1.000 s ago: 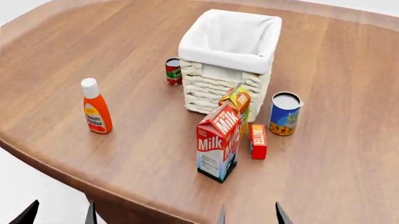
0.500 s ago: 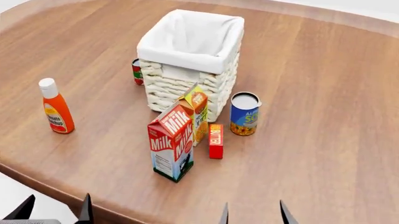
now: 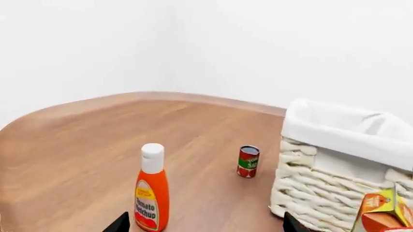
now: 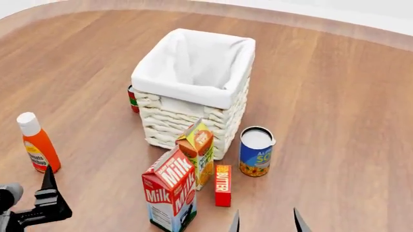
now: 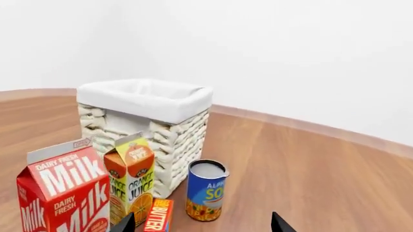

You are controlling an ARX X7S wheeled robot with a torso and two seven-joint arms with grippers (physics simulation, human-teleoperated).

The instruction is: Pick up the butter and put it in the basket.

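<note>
The butter (image 4: 223,185), a slim red box with white lettering, lies flat on the wooden table between the milk carton (image 4: 170,196) and the blue soup can (image 4: 256,151). It also shows in the right wrist view (image 5: 158,215). The basket (image 4: 193,89), cream wicker with a white liner, stands behind it; it shows too in the right wrist view (image 5: 145,125) and the left wrist view (image 3: 342,164). My right gripper (image 4: 265,223) is open and empty, just in front of the butter. My left gripper (image 4: 38,198) is open and empty, near the ketchup bottle.
An orange ketchup bottle (image 4: 38,143) stands at the left. An orange juice carton (image 4: 199,151) stands against the basket's front. A small red can (image 4: 133,99) stands left of the basket. The table's (image 4: 335,96) curved far edge runs along the top.
The view has moved down and closer; the objects sit lower in frame. My left gripper has come up into view at the lower left.
</note>
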